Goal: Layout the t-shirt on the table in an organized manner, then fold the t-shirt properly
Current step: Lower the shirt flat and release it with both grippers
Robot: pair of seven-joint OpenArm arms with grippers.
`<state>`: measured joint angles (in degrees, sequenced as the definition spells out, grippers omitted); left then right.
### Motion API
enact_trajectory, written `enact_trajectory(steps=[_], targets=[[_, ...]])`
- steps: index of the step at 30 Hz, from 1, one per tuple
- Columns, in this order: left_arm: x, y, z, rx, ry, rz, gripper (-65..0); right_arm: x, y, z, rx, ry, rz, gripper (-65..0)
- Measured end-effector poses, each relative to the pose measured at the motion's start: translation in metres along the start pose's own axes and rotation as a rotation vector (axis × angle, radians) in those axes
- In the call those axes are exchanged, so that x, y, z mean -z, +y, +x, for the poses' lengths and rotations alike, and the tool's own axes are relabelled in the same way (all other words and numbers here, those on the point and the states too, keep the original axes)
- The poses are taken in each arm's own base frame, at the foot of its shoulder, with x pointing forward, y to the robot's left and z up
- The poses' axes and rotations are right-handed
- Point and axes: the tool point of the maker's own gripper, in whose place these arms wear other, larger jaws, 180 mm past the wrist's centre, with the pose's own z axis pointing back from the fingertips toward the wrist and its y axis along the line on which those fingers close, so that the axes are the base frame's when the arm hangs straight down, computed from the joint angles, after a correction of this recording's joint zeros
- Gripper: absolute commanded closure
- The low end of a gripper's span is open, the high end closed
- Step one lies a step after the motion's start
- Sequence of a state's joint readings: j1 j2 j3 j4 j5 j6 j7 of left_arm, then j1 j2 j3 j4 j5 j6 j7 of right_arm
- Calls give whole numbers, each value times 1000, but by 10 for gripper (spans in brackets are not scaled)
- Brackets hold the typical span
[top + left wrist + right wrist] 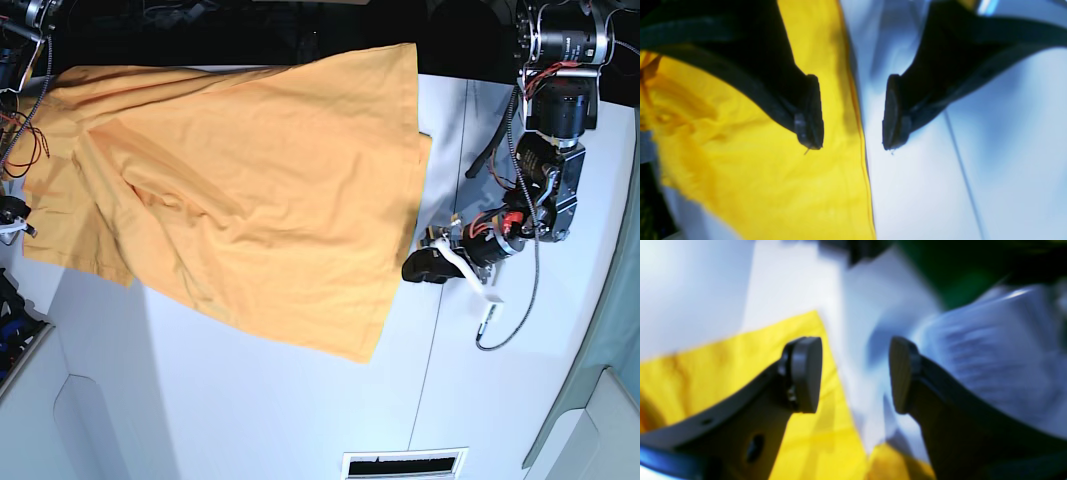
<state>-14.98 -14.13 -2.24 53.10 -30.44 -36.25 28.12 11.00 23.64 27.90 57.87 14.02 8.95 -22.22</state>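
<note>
Both grippers stand spread with nothing between their pads: the left gripper (853, 113) straddles the shirt's (240, 190) hemmed edge, one finger over fabric and one over the table (300, 420). The right gripper (855, 373) hangs over another edge (blurred). Shirt lies spread, wrinkled, across the table's far half.

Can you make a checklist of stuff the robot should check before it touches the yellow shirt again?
1. Left gripper open, nothing between its jaws: ok.
2. Right gripper open, holding nothing: ok.
3. t-shirt spread flat: not ok, wrinkled and lying at a slant.
4. Shirt fully on the table: not ok, the far edge reaches the table's back edge.
5. Left gripper over the shirt's edge: ok.
6. Lettering side up: cannot tell.
</note>
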Motion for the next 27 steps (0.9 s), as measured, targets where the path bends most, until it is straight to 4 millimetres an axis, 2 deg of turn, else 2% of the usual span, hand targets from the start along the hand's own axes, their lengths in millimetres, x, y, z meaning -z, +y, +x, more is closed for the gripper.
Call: enact_trajectory(steps=[3,6,9,11,12,13,16,20,27], targets=[[12,-13,-11,22,17,-14,-320,7,1,-28,34,56,15,-315],[23,-24,-14,41,25,-13,-302,10,-3,-39,43,72,6,-315],[35,-37,-22,92,57,3,-127,12,-1,-43,51,69,7,-314],[40,-43,-26,123,73,7,-14,12,8,-45,51,61,37,-286],[42,-46,-26,131,74,6,0,12,17,-46,56,59,71,-252],[43,-45,-26,141,71,18,0,12,25,-47,77,57,99,-203],[43,-40,-25,166,75,43,0,11,47,-50,122,49,173,0],[38,-28,-18,185,73,71,0,10,60,-51,158,45,225,0],[25,-1,-8,216,72,126,0,10,61,-51,139,48,230,0]])
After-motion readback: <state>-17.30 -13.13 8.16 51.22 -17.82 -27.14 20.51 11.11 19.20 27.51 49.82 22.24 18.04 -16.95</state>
